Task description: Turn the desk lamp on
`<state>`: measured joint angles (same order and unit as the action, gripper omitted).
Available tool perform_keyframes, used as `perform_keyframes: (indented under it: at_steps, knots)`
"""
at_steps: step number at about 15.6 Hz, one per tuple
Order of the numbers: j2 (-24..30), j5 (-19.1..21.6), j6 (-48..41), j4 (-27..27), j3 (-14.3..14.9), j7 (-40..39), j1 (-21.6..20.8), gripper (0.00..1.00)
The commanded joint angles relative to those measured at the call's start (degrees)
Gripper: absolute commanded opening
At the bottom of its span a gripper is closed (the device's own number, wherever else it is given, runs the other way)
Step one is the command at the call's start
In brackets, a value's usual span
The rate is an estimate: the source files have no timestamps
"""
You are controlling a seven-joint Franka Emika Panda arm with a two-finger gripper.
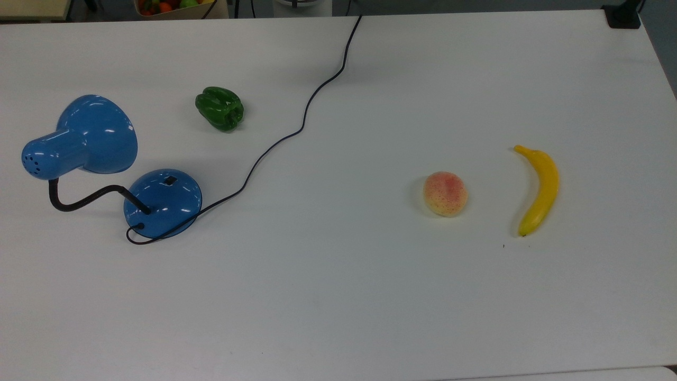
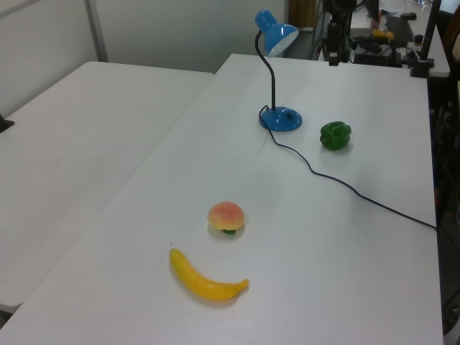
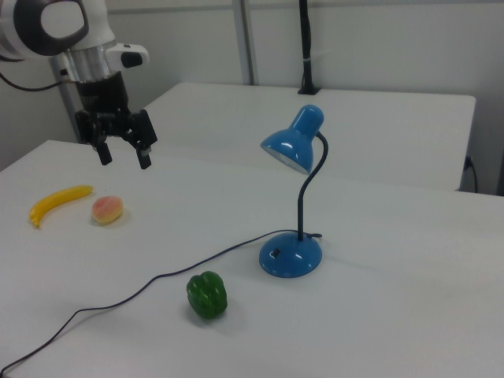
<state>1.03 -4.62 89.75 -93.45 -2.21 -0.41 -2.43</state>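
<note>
**Hanging above the table, end effector apart, lamp across the surface**

Hanging in the air in the right view, the end effector [image 3: 123, 155] sits with its two black fingers [image 3: 145, 158] spread apart, gripping nothing. It hovers above the white surface [image 1: 338, 296], near the edge where the cord runs off, well apart from the desk lamp [image 3: 293, 197].

The desk lamp stands upright on its round blue base [image 1: 163, 202], near the top view's left edge. A small black switch [image 1: 170, 180] sits on the dome of the base (on the side toward the green pepper in the top view). The black gooseneck [image 1: 84, 201] curves up from the base to the blue bell-shaped shade [image 1: 84, 135], which tilts downward in the right view. A thin black cord [image 1: 296, 132] leaves the base, snakes over the surface and runs off its far edge in the top view.

The green pepper [image 1: 220, 108] lies near the lamp, between the shade and the cord in the top view. The peach and the banana rest just beside one another, apart, toward the top view's right.
</note>
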Motion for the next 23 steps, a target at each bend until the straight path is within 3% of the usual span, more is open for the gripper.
perform_keyframes:
  at_steps: [1,10,12,14,15,23]
  knots:
    - [-0.1,0.3,-0.6,0.7,0.5,1.1,-0.3,1.0]
    - [-0.1,0.3,-0.8,0.7,0.5,0.5,-0.1,1.0]
    - [-0.2,0.3,-0.8,0.7,0.5,0.2,-0.1,0.83]
    - [-0.2,0.4,-0.9,0.7,0.5,-1.3,0.0,0.22]
    - [-0.1,0.4,-1.0,0.6,0.5,-1.5,0.0,0.0]
    - [-0.2,0.4,-0.5,0.6,0.5,-1.5,0.0,0.0]
